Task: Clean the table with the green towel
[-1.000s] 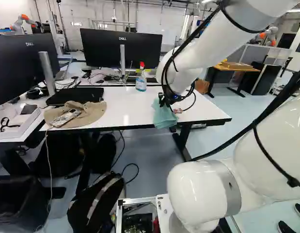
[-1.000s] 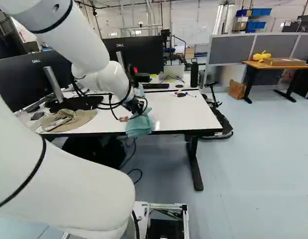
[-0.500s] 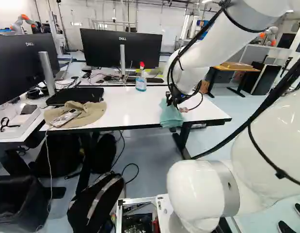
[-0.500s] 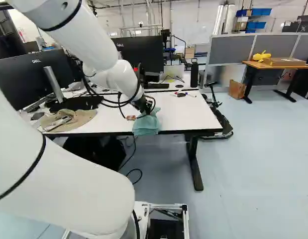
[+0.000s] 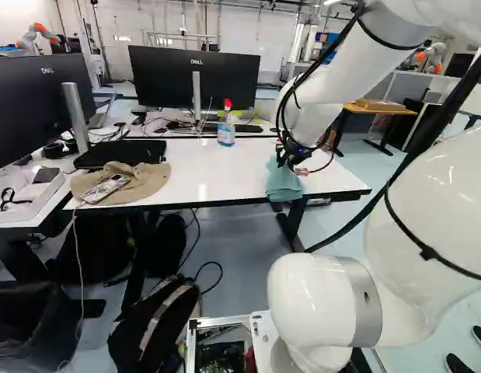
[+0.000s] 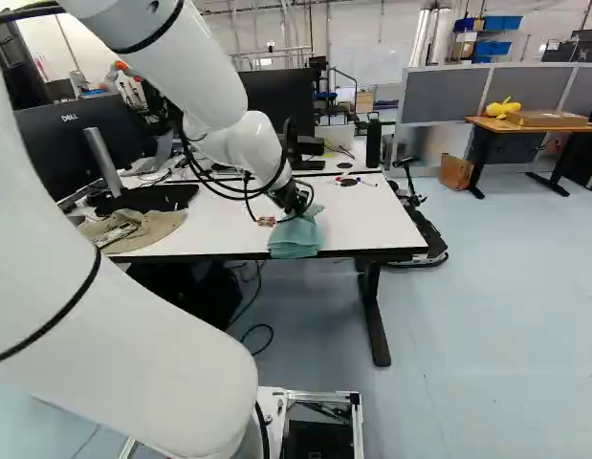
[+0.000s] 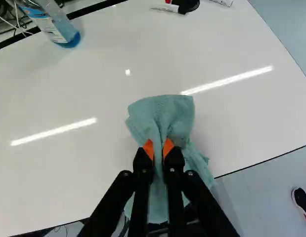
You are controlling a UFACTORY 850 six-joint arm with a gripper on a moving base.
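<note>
My gripper (image 5: 290, 158) is over the front part of the white table (image 5: 217, 167), toward its right end in the left base view. In the wrist view the gripper (image 7: 158, 149) is shut on the green towel (image 7: 165, 116), whose cloth is bunched between the orange pads. The towel (image 6: 296, 236) lies partly on the tabletop and hangs over the front edge. A spray bottle (image 5: 226, 127) with a red top stands farther back on the table.
A tan cap (image 5: 131, 183) and a black laptop-like item (image 5: 122, 154) lie at the table's left. Monitors (image 5: 195, 78) stand behind. Markers (image 7: 165, 8) lie beyond the gripper. Backpacks (image 5: 158, 322) rest on the floor. Another robot (image 5: 38, 34) stands far back.
The arm has moved to the right along the table's front edge, and the gripped towel has slid with it. The base has stayed put.
</note>
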